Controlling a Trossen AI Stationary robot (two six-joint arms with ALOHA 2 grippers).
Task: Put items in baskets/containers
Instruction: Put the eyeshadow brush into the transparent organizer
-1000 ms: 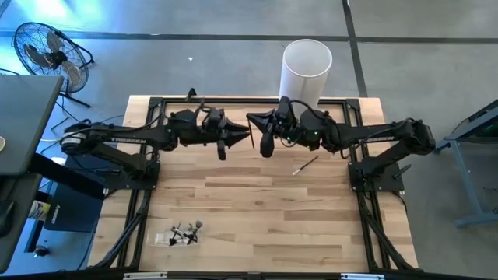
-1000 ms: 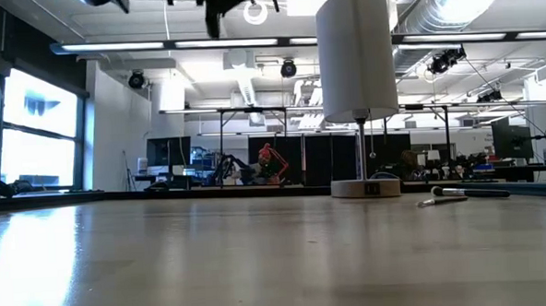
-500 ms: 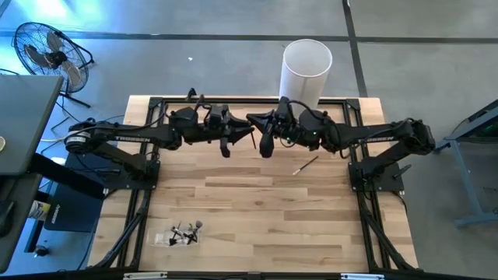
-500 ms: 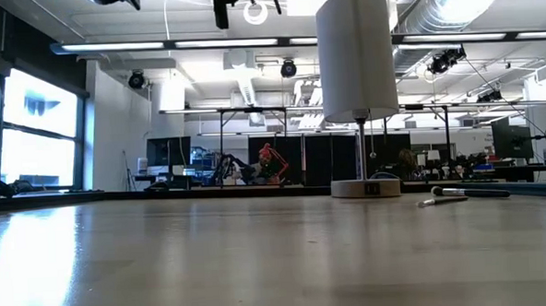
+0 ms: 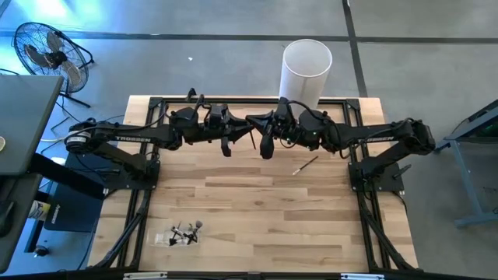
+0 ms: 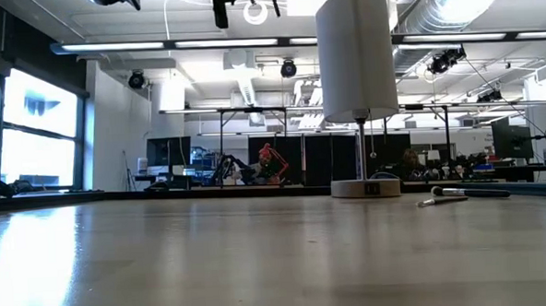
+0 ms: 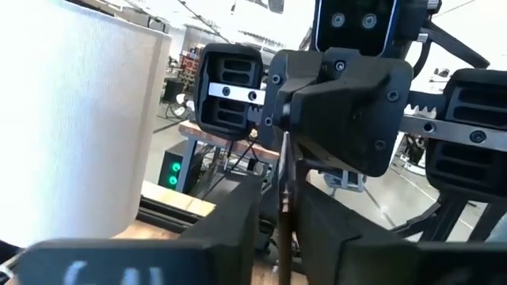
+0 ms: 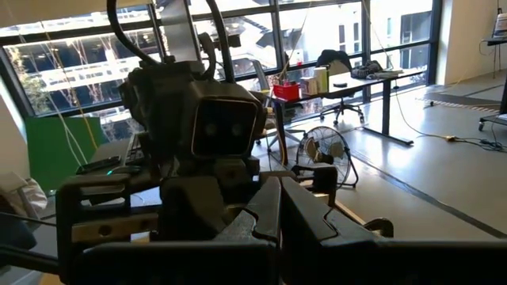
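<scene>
on the near left part of the table (image 5: 257,233) lies a small pile of short black hardware pieces with knobs, touching the clear tray (image 5: 173,239), which is almost colourless and hard to outline. they look like the stock waiting to be packed.

further right, high over the table's far side, the left gripper (image 5: 238,138) hangs tip to tip with the right gripper (image 5: 264,142). in the left wrist view one brush (image 7: 283,190) stands upright directly ahead of the left gripper and runs up to the right gripper's tips. this reads as a hand-over in mid-air, probably to turn the brush or give it to the arm nearer the tray. whether the left gripper clamps the brush cannot be told. the right gripper is closed, its fingers (image 8: 265,207) pressed together in its own wrist view; whether the stick is pinched there is not clear. the brush itself is very slim, straight and dark, so it likely twists easily in a loose hold.

right again, a tall white cylinder (image 5: 306,66) stands just inside the table's far edge, and a single loose brush (image 5: 306,165) lies slantwise on the wood below the right arm, well apart from the tray.
</scene>
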